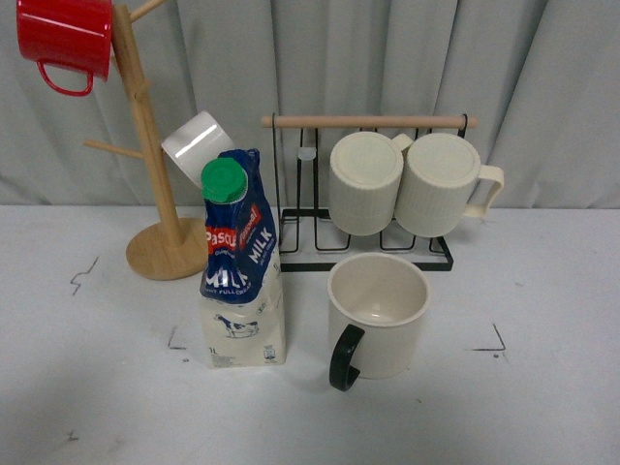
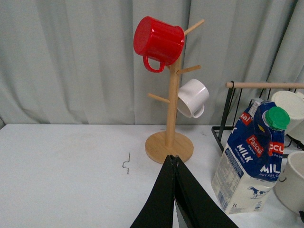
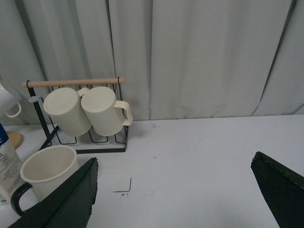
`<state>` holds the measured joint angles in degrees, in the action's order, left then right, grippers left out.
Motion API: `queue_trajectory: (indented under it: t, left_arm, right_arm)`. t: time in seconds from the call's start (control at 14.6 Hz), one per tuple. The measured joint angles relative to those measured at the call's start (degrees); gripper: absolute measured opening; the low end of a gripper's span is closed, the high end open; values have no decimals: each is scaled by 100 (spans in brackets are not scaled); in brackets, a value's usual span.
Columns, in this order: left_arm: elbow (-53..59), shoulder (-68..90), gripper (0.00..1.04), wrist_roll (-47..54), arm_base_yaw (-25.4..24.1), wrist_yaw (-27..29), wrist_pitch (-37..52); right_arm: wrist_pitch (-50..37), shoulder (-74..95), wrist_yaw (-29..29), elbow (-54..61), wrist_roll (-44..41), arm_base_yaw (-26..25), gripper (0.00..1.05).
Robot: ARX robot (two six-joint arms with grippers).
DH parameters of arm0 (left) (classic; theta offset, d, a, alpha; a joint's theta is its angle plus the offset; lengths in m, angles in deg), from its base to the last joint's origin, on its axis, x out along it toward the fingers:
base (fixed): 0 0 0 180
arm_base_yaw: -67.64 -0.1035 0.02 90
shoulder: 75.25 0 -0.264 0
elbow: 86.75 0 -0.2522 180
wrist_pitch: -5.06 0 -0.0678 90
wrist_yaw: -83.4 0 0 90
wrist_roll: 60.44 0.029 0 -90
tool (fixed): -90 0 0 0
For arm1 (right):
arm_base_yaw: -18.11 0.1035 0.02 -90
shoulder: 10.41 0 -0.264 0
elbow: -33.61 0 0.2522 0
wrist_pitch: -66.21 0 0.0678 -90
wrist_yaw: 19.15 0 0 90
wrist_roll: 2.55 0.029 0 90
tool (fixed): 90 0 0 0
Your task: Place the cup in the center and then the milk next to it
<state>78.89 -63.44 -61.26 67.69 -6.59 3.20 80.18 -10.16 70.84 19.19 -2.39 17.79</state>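
While you look from the front, the cup (image 1: 378,312) stands upright on the center (image 1: 455,373) patch, handle at about 7 o'clock, and the milk (image 1: 240,266) stands upright just beside it at its 9 o'clock — not touching. Your left gripper (image 2: 175,164) has its fingers pressed together, empty. Your right gripper (image 3: 173,190) has its jaws wide apart — holding nothing.

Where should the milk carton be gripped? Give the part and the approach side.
Grip the milk carton across its flat lower white body, approaching from its left with the left end effector. The pinched top with green cap slopes, and the cup crowds its right.
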Motion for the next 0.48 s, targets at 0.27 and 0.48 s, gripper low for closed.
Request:
queue_trajectory:
  t: [0.27, 0.48]
  left_arm:
    - [-7, -1060, 2, 0, 0, 0, -1263]
    - [-4, -1134, 10, 0, 0, 0, -1189]
  right_arm:
    - [0, 0, 2, 0, 0, 0, 98]
    - [2, 0, 0, 0, 0, 0, 98]
